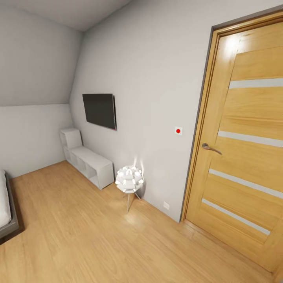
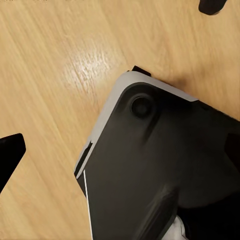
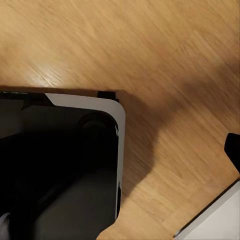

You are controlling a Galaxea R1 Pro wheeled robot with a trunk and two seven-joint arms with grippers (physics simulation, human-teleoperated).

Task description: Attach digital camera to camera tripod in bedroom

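I am looking into the bedroom (image 1: 70,220), with white walls, a sloped ceiling and a light wood floor. The digital camera and the camera tripod are out of view. My left gripper (image 2: 111,77) hangs open over the floor above the robot's black base (image 2: 165,170), its dark fingertips (image 2: 10,150) far apart with nothing between them. One dark fingertip (image 3: 234,147) of the right gripper stands at the picture's edge, well off the middle, over bare floor beside the base (image 3: 60,165).
A wooden door (image 1: 243,137) with a metal handle (image 1: 211,148) stands shut at the right. A white ball-cluster lamp (image 1: 129,179) stands by the wall, with a low white shelf (image 1: 88,161) and a wall TV (image 1: 99,110) beyond. The grey bed's corner (image 1: 8,212) is at the left.
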